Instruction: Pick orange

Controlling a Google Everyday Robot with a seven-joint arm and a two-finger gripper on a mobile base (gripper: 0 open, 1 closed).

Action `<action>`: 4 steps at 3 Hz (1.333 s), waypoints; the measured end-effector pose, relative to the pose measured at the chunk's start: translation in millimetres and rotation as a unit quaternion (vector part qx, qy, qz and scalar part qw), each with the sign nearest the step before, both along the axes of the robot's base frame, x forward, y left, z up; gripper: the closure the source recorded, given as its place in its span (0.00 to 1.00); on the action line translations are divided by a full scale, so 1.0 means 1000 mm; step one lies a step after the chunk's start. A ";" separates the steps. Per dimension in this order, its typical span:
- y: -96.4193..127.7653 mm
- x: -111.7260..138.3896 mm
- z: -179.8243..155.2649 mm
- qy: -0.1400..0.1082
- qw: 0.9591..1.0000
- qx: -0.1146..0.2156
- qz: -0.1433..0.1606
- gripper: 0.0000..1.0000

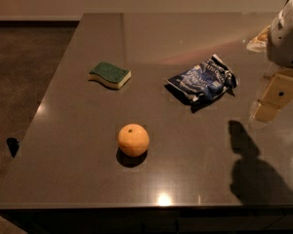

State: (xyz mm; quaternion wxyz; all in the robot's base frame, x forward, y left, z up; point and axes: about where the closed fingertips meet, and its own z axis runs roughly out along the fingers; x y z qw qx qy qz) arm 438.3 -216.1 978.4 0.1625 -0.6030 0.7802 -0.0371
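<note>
The orange [133, 139] is a small round fruit with a dark stem dot. It sits on the dark grey table [78, 169] in the front middle, casting a small shadow. My gripper [270, 100] hangs at the far right, above the table, on a white arm. It is well to the right of the orange and a little farther back, not touching it. Its shadow falls on the table at the front right.
A green-and-yellow sponge [110, 74] lies behind the orange to the left. A crumpled blue snack bag [203, 79] lies behind it to the right, near the gripper. The table's left and front edges drop to a dark carpeted floor [19, 82].
</note>
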 end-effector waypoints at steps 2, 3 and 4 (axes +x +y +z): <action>0.016 0.002 -0.009 0.000 1.000 0.018 0.011 0.00; 0.050 0.001 -0.033 0.019 0.998 0.048 0.039 0.00; 0.094 -0.007 -0.063 0.049 0.992 0.078 0.086 0.00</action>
